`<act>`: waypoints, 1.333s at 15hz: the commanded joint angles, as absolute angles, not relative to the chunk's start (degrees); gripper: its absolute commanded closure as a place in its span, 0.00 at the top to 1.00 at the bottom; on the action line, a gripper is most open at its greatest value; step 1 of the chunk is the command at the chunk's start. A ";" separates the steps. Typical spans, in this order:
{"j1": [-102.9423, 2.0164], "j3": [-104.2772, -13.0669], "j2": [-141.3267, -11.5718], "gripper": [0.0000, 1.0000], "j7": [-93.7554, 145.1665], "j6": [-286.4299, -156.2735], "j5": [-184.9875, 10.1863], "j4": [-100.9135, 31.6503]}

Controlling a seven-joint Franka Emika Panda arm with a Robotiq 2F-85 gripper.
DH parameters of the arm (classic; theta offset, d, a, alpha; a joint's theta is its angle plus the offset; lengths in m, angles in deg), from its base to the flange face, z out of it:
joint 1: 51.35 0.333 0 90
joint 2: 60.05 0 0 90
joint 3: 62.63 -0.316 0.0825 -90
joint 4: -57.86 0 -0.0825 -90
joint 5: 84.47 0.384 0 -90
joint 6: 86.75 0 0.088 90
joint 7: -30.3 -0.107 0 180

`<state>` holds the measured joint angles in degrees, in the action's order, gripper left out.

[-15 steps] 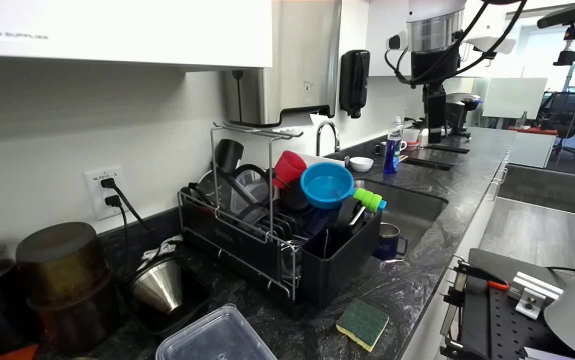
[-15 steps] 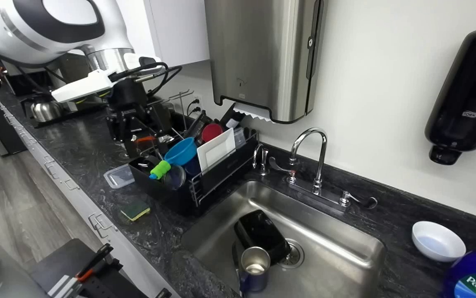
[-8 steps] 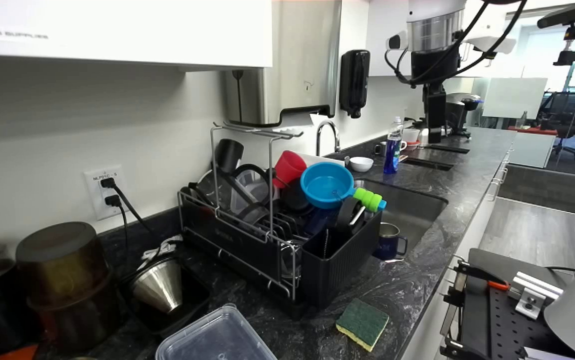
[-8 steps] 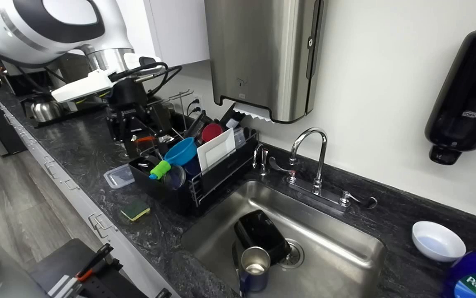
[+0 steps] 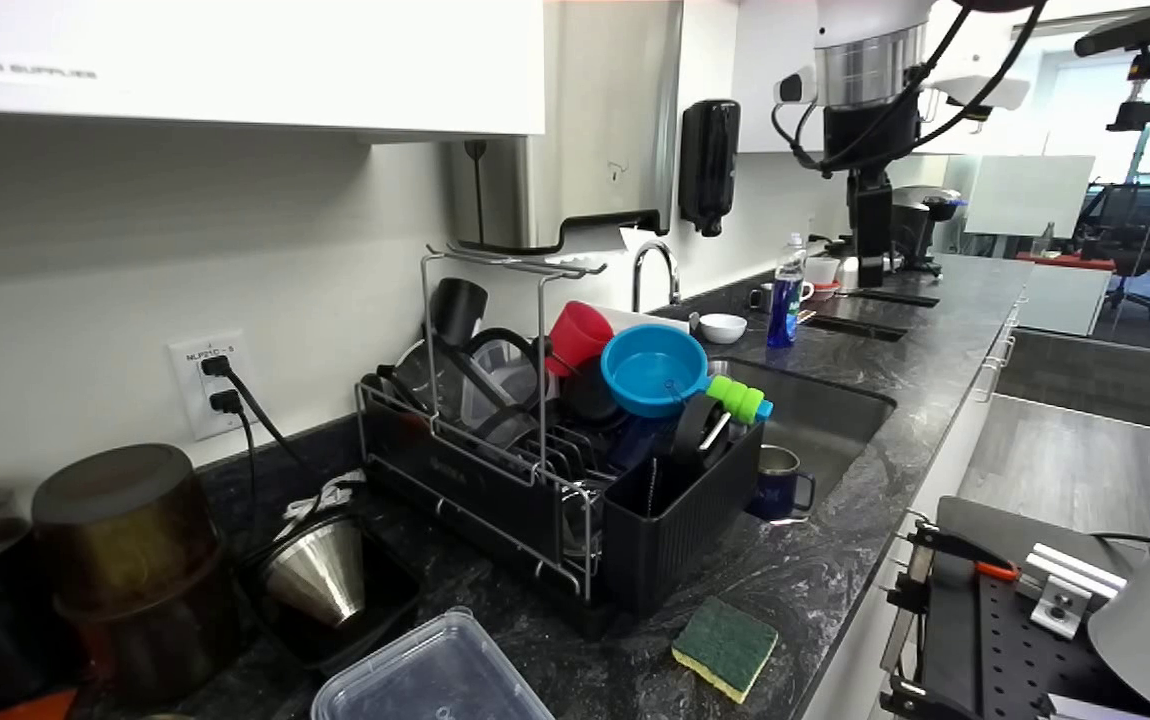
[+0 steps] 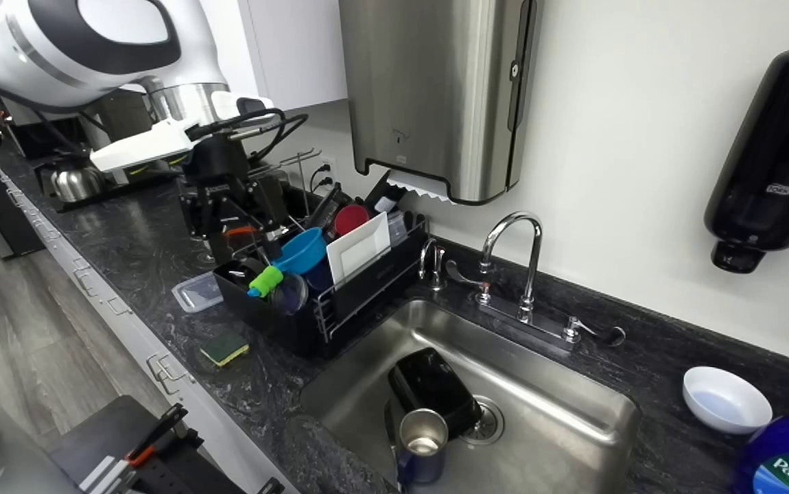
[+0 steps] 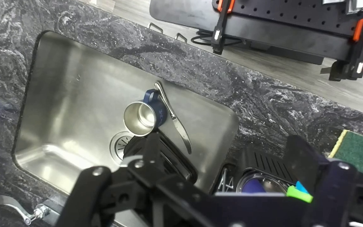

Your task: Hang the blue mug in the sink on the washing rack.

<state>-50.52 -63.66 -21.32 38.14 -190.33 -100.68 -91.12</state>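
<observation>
Hanging above the counter (image 7: pixel 181 63), the empty hand (image 7: pixel 223 142) stands spread wide.

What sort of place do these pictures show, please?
Probably an office kitchenette: there is a stainless-steel sink, a wall-mounted paper-towel dispenser near it, and an office chair in the background.

The sink (image 7: pixel 80 104) is smooth, softly reflective metal, set in a dark, marbled, stone-like countertop (image 7: pixel 263 93). The blue mug (image 7: pixel 145 116) shows shiny bare metal inside and a navy-coated outside. The washing rack (image 5: pixel 480 490) joins smooth metal wire to matt black panels; near it, the sponge (image 5: pixel 725 643) has a rough green top. On the far side, the faucet (image 6: pixel 532 267) is mirror-bright metal
</observation>
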 commanded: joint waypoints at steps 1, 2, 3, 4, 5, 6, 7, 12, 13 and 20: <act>-50.85 -61.50 -22.90 1.00 40.12 -191.92 -102.57 -92.21; -51.52 -61.34 -23.54 1.00 39.78 -192.03 -104.12 -92.55; -51.91 -60.49 -24.10 1.00 40.17 -192.72 -105.45 -92.94; -52.33 -59.79 -24.90 1.00 40.14 -193.25 -106.61 -93.09; -52.84 -58.60 -25.83 1.00 40.59 -194.47 -107.59 -93.18; -53.03 -57.42 -26.34 1.00 41.39 -196.00 -107.94 -93.28; -53.60 -56.16 -26.99 1.00 41.99 -198.13 -108.30 -93.31; -57.36 -51.26 -32.17 1.00 42.98 -208.55 -107.56 -92.42; -58.17 -50.13 -34.03 1.00 43.70 -211.01 -107.56 -91.99; -63.32 -45.75 -46.03 1.00 46.50 -221.72 -106.71 -86.76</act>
